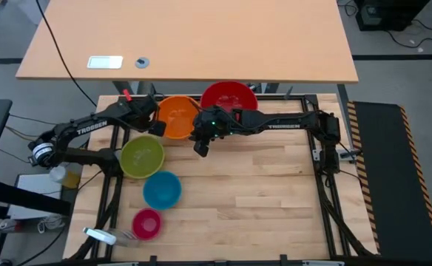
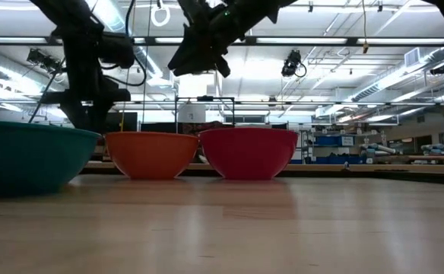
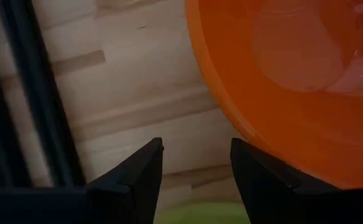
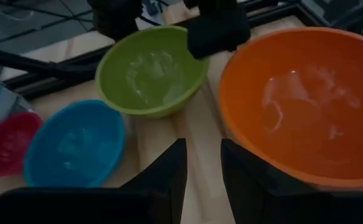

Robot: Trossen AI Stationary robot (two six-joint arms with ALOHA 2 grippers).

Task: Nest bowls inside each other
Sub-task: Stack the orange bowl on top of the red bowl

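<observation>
Five bowls stand on their bases on the wooden table. The red bowl [image 1: 229,96] is at the far edge and the orange bowl [image 1: 177,116] is to its left. The yellow-green bowl [image 1: 142,157], blue bowl [image 1: 162,189] and pink bowl [image 1: 146,223] run toward the near left. My left gripper [image 3: 197,162] hangs open over the table just left of the orange bowl's rim [image 3: 231,118], with nothing between its fingers. My right gripper [image 4: 201,162] hovers open above the table near the orange bowl's [image 4: 293,106] right side, also holding nothing.
Black frame rails [image 1: 316,159] border the table's sides. A light desk [image 1: 201,37] stands beyond the far edge. A white-handled tool [image 1: 101,236] lies at the near left corner. The table's right half [image 1: 268,192] is bare wood.
</observation>
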